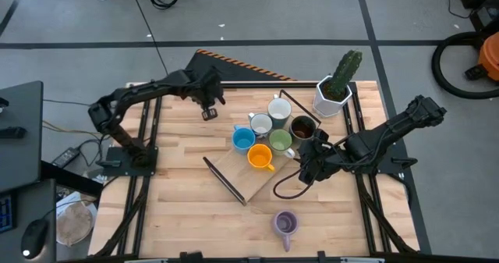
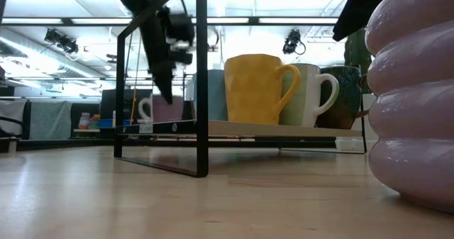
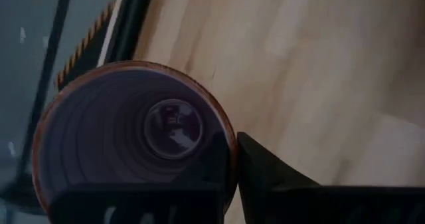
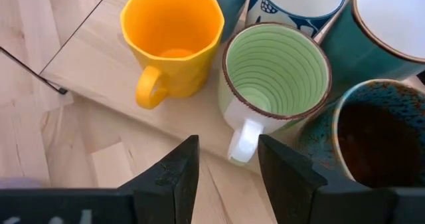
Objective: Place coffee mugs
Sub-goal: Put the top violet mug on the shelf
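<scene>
Gripping lavender mug (image 3: pixel 133 141) rim, left tool (image 1: pixel 209 107); overhead hides mug. Right tool (image 4: pixel 226 159) open, empty.

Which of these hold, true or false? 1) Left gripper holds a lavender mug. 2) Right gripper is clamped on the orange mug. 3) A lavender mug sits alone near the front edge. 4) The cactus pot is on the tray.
1) True: the left gripper is shut on a lavender mug.
2) False: the right gripper is open, facing the green mug's handle; the orange mug is untouched.
3) True: second lavender mug.
4) False: the cactus pot stands off the tray.
</scene>
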